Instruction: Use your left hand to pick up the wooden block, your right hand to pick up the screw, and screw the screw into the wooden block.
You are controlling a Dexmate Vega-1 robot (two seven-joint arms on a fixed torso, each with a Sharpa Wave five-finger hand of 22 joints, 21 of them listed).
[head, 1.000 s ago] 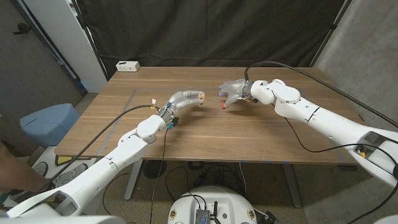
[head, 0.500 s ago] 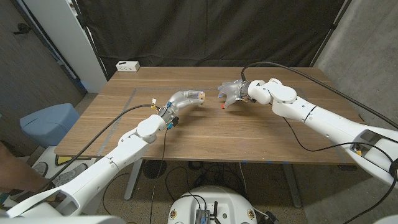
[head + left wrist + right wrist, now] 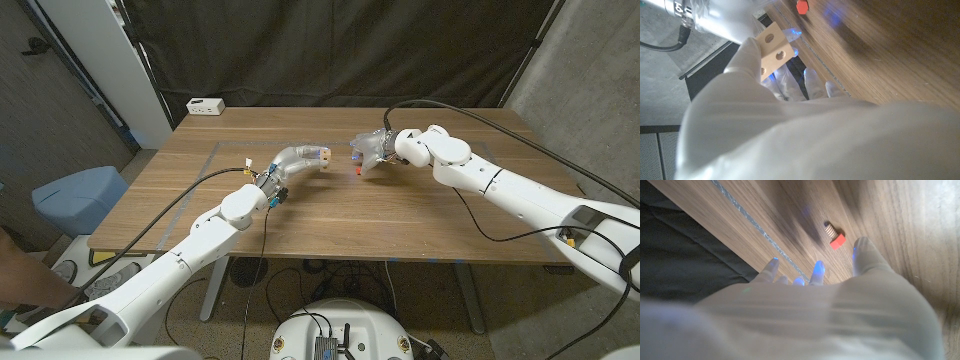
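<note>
My left hand holds a pale wooden block just above the middle of the table. In the left wrist view the block shows three round holes and sits against that hand. A screw with a red head lies on the wood a little right of the block. Over it hovers my right hand with fingers spread and nothing in them. In the right wrist view the screw lies just beyond the fingertips of the right hand, apart from them.
A white box stands at the table's far left corner. A blue bin sits on the floor left of the table. A black cable trails over the right side of the table.
My right hand has shifted slightly down, closer over the screw. The left hand, the block and the screw have stayed put.
</note>
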